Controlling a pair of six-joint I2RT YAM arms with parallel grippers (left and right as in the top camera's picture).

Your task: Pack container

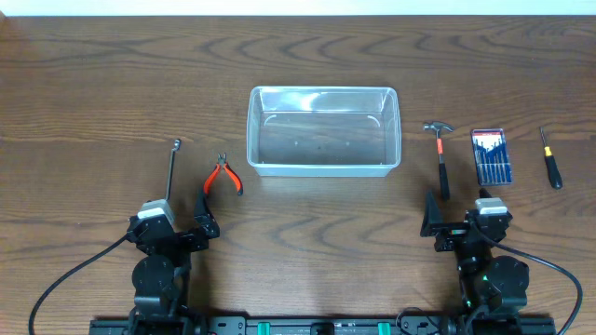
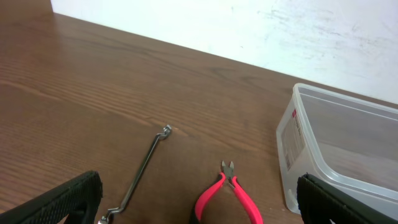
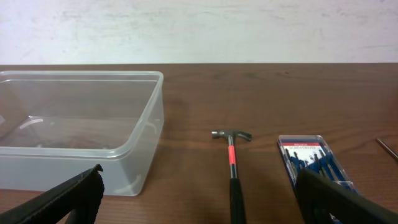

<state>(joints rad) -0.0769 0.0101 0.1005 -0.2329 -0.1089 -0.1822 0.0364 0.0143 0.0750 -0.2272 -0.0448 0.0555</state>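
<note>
The container [image 1: 322, 170] sits mid-table [image 1: 93, 93], its long side running left to right. It looks empty, though the clear plastic makes that hard to confirm. Pliers [image 1: 223, 177] and a wrench [image 1: 172, 169] lie left of it, just beyond the left gripper [image 1: 177, 210]. A hammer [image 1: 441, 158], a screwdriver set [image 1: 491, 156] and a screwdriver [image 1: 551, 158] lie right of it, their lengths running near to far, beyond the right gripper [image 1: 461, 212]. Both grippers are spread wide and hold nothing.
</note>
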